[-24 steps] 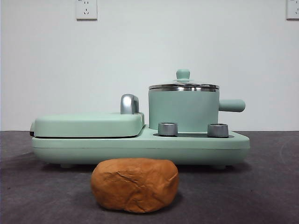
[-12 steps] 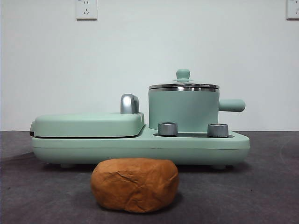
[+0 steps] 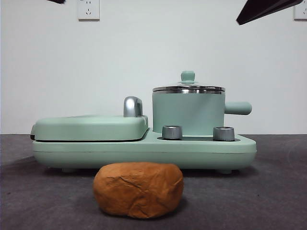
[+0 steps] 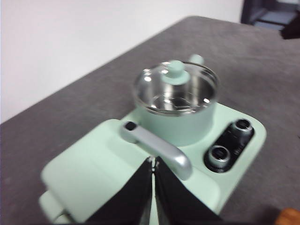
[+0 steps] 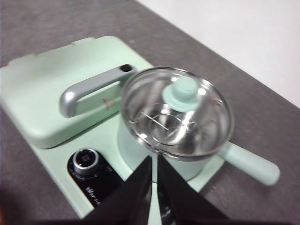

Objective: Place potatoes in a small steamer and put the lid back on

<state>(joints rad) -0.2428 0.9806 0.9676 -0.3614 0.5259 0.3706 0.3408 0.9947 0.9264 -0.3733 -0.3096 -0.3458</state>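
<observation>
The potato (image 3: pixel 138 189) lies on the dark desk (image 3: pixel 268 201), in front of the mint-green cooker (image 3: pixel 144 151) and apart from it. On the cooker's right half stands the steamer (image 3: pixel 188 113), its stubby handle pointing right. The lid (image 3: pixel 188 87) sits on the steamer's steel rim, knob up. Through the glass the right wrist view shows a wire rack inside the pot. On the cooker's left half the flat griddle (image 3: pixel 91 128) is closed, its chrome handle (image 3: pixel 133 106) rising at the edge next to the steamer. Two steel dials (image 3: pixel 172 132) stand on the cooker's front, below the steamer.

Both arms are high above the cooker. The left pincer (image 4: pixel 153 164) hangs over the griddle, near its chrome handle (image 4: pixel 157 150), with its jaws pressed together and nothing between them; the steamer (image 4: pixel 176 110) and lid (image 4: pixel 176 86) are beyond it. The right pincer (image 5: pixel 154 164) hovers over the steamer (image 5: pixel 176 140) and lid (image 5: pixel 180 112), its jaws nearly meeting with only a thin slit between, gripping nothing. In the front view only dark tips show at the top corners.
</observation>
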